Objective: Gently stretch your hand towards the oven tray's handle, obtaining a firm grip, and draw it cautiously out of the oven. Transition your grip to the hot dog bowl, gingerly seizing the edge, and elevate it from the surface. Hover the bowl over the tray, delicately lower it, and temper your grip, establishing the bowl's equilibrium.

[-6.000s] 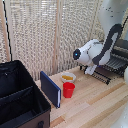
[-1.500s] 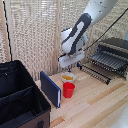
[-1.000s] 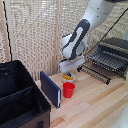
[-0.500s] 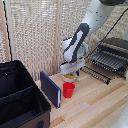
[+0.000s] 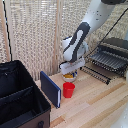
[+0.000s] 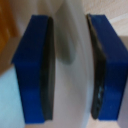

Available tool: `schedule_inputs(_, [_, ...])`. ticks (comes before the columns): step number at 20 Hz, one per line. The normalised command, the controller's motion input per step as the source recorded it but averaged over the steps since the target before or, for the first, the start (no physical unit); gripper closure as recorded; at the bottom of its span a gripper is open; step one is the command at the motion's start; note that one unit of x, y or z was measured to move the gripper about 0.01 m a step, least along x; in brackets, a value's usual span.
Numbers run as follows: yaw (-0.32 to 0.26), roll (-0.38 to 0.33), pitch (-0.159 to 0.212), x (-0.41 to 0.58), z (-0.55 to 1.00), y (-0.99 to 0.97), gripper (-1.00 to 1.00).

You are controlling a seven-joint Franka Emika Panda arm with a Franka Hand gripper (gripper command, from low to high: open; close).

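The hot dog bowl (image 5: pixel 71 78) is small, pale cream, with orange-yellow food, and sits on the wooden surface (image 5: pixel 95 102) behind the red cup (image 5: pixel 68 90). My gripper (image 5: pixel 69 69) points down right over the bowl, at its rim. In the wrist view the two blue fingers (image 6: pixel 35 67) with black pads stand apart, and the bowl's pale wall (image 6: pixel 75 65) runs between them without touching either pad. The gripper is open. The oven tray (image 5: pixel 110 60), a dark wire rack, sticks out of the oven (image 5: pixel 119 44) at the exterior view's right.
A blue flat board (image 5: pixel 50 89) stands upright just left of the red cup in the exterior view. A black fabric case (image 5: pixel 20 102) fills the lower left. A bamboo blind hangs behind the table.
My gripper has come from the oven tray to the bowl. Over the last second and a half it has sunk down onto the bowl's rim. The bowl and cup have not moved.
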Motion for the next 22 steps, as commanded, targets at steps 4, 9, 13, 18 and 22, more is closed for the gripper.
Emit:
schedule_inputs(4, [-0.128, 0.036, -0.068, 0.010, 0.56, 0.05, 1.00])
schedule_inputs(9, [-0.143, 0.063, -0.064, 0.055, 0.48, 0.04, 1.00])
schedule_inputs(13, [-0.175, 0.090, -0.067, 0.124, 0.49, 0.04, 1.00])
schedule_inputs(18, [-0.241, 0.001, -0.081, 0.130, 0.63, 0.16, 1.00])
schedule_inputs(22, [-0.293, -0.032, -0.045, 0.032, 0.82, 0.07, 1.00])
